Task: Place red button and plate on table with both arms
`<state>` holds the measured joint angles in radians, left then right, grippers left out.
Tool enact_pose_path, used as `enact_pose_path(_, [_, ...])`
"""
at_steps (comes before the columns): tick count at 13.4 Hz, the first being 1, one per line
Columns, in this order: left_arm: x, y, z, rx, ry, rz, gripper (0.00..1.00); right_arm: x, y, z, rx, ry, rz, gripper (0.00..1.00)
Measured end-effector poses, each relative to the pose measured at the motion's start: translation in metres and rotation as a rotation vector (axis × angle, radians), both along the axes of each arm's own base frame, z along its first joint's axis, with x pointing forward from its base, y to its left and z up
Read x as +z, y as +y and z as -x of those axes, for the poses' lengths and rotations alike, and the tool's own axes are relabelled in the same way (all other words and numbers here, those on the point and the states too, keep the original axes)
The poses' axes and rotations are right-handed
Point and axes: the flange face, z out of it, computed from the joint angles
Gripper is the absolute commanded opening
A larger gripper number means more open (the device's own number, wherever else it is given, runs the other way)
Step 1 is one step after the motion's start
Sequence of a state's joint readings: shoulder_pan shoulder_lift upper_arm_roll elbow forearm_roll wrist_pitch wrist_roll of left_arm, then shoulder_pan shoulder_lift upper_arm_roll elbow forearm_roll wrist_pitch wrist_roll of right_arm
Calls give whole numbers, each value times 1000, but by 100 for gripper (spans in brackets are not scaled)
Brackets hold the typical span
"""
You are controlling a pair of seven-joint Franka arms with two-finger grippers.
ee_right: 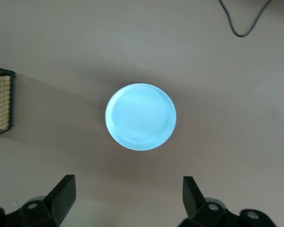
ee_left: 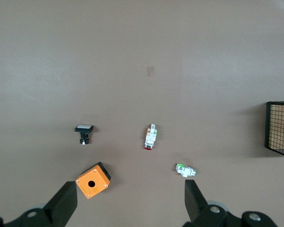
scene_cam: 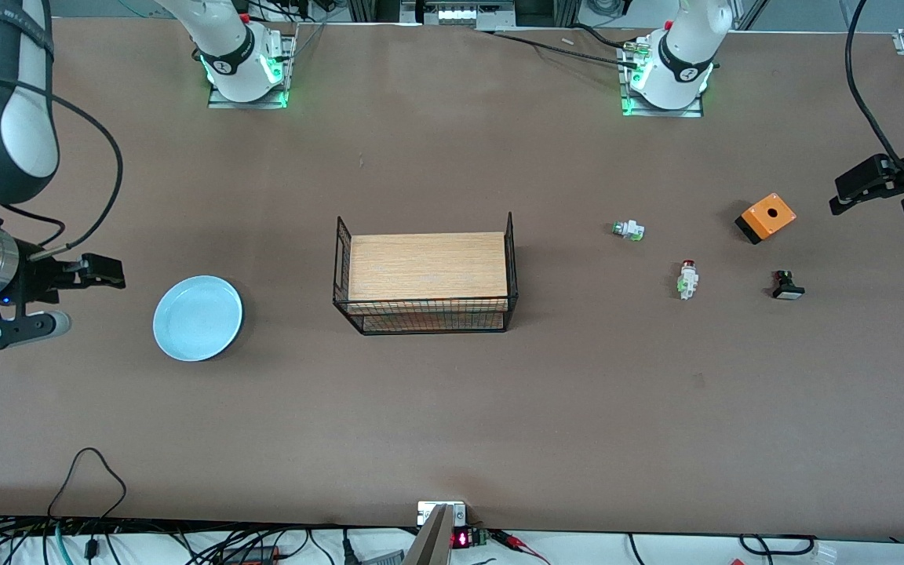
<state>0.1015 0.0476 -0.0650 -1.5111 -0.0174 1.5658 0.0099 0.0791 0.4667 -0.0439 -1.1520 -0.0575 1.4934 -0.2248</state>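
The pale blue plate (scene_cam: 198,318) (ee_right: 140,116) lies flat on the brown table (scene_cam: 452,408), toward the right arm's end. My right gripper (scene_cam: 75,298) (ee_right: 128,191) hangs open and empty above the table beside the plate. The red button (scene_cam: 687,279) (ee_left: 150,137) lies on its side on the table toward the left arm's end, its dark red cap pointing away from the front camera. High over that end of the table, past the orange box (scene_cam: 766,217), my left gripper (scene_cam: 872,205) (ee_left: 131,196) is open and holds nothing.
A wood-topped black wire rack (scene_cam: 425,275) stands mid-table. A white part with a green-clear cap (scene_cam: 628,230) (ee_left: 185,170), the orange box (ee_left: 92,180) and a black part with a white face (scene_cam: 787,286) (ee_left: 84,133) lie around the red button. Cables run along the table's front edge.
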Motion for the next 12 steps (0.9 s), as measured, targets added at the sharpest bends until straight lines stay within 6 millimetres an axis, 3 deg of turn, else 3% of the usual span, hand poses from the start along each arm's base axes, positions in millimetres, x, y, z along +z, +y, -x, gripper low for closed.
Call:
enact_pose_path(3, [0, 7, 1, 24, 4, 8, 100, 10, 2, 26, 16, -3, 30, 100])
enact_pose_path(8, [11, -25, 0, 26, -19, 14, 100, 4, -8, 88, 10, 16, 12, 100])
enact_pose_path(12, [12, -22, 0, 23, -17, 13, 100, 24, -4, 113, 26, -63, 2, 100])
